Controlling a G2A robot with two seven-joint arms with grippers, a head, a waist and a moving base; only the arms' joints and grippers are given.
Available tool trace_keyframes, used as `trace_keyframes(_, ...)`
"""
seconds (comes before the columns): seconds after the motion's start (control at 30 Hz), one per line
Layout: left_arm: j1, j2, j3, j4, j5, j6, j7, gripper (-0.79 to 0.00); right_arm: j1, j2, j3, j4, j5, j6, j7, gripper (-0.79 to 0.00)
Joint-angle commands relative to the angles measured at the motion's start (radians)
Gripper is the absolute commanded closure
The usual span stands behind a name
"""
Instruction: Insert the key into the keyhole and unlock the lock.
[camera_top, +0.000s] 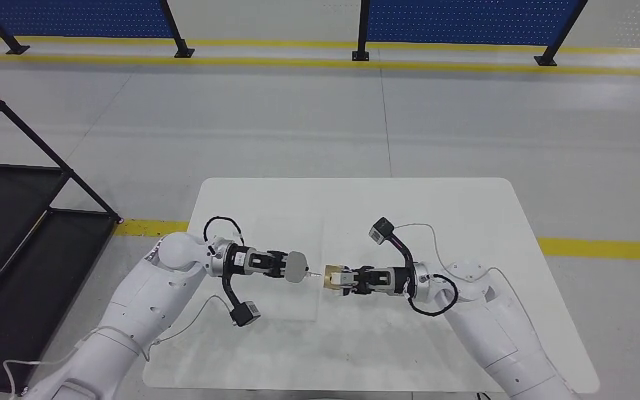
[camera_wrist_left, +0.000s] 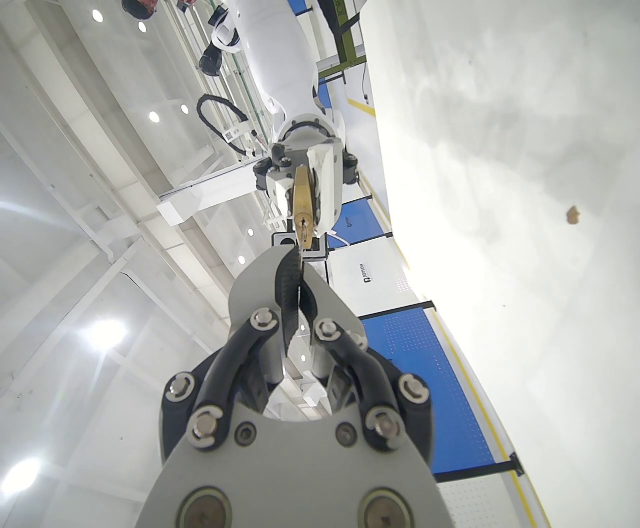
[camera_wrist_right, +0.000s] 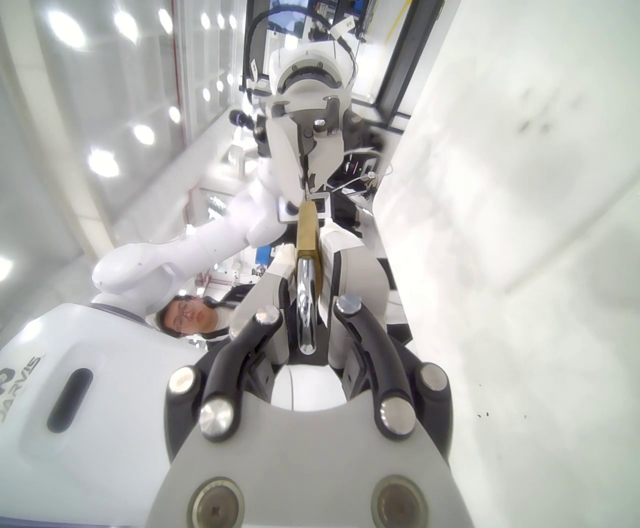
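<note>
From above there is one white surface, two arms, and one of each of the task's things. The left tool and the right tool face each other tip to tip over the near middle of the surface, both raised off it. The left tool is closed on one key, whose thin blade points at the one brass lock clamped in the right tool. Blade tip and lock face sit just beside each other; whether they touch I cannot tell from here. Beyond the surface run two yellow floor lines and two blue barriers. One black rack stands on the floor at the robot's left.

In the left wrist view the left tool's black pads are pressed narrow together, hiding the key's head between them. Straight beyond them the lock's brass end shows its one keyhole. One small brown speck lies on the surface, well apart.

In the right wrist view the right tool's fingers grip the lock body on both sides, with its chrome shackle turned back toward the wrist. The key blade meets the lock's far end in line, and the body hides the keyhole itself.
</note>
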Motion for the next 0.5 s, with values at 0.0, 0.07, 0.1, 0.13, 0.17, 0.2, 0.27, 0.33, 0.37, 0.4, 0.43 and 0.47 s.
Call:
trace_keyframes(0.0, -0.001, 0.001, 0.002, 0.000, -0.002, 0.001, -0.001, 0.000, 0.001, -0.001, -0.004, 0.002, 0.003, 0.000, -0.002, 0.000)
trace_keyframes(0.07, -0.001, 0.002, 0.005, -0.002, -0.003, 0.003, -0.003, 0.000, 0.002, -0.001, -0.006, 0.003, 0.006, -0.001, -0.002, 0.000)
trace_keyframes(0.1, -0.001, 0.003, 0.006, -0.002, -0.005, 0.003, -0.003, 0.000, 0.002, -0.001, -0.006, 0.003, 0.006, -0.001, -0.002, 0.000)
trace_keyframes(0.13, -0.002, 0.004, 0.008, -0.004, -0.005, 0.003, -0.003, 0.000, 0.002, -0.001, -0.006, 0.003, 0.006, -0.001, -0.002, 0.000)
trace_keyframes(0.17, -0.002, 0.004, 0.009, -0.004, -0.006, 0.003, -0.003, 0.000, 0.002, -0.001, -0.006, 0.003, 0.006, -0.001, -0.002, 0.000)
trace_keyframes(0.2, -0.002, 0.005, 0.010, -0.003, -0.006, 0.003, -0.003, 0.000, 0.002, -0.001, -0.006, 0.003, 0.006, -0.001, -0.002, 0.000)
trace_keyframes(0.27, -0.003, 0.006, 0.012, -0.002, -0.005, 0.004, -0.004, 0.000, 0.002, -0.001, -0.006, 0.003, 0.006, -0.001, -0.002, 0.000)
trace_keyframes(0.33, -0.004, 0.007, 0.015, -0.001, -0.006, 0.005, -0.005, 0.000, 0.002, -0.001, -0.006, 0.003, 0.006, -0.001, -0.002, 0.000)
trace_keyframes(0.37, -0.005, 0.008, 0.016, -0.001, -0.007, 0.005, -0.005, 0.000, 0.002, -0.001, -0.006, 0.003, 0.006, -0.001, -0.002, 0.000)
trace_keyframes(0.4, -0.005, 0.008, 0.017, 0.000, -0.008, 0.006, -0.006, 0.000, 0.002, -0.001, -0.006, 0.003, 0.006, -0.001, -0.002, 0.000)
trace_keyframes(0.43, -0.006, 0.008, 0.019, 0.000, -0.007, 0.005, -0.005, 0.000, 0.002, -0.001, -0.006, 0.003, 0.006, -0.001, -0.002, 0.000)
trace_keyframes(0.47, -0.007, 0.009, 0.021, 0.000, -0.008, 0.005, -0.005, 0.000, 0.002, -0.001, -0.006, 0.003, 0.006, -0.001, -0.002, 0.000)
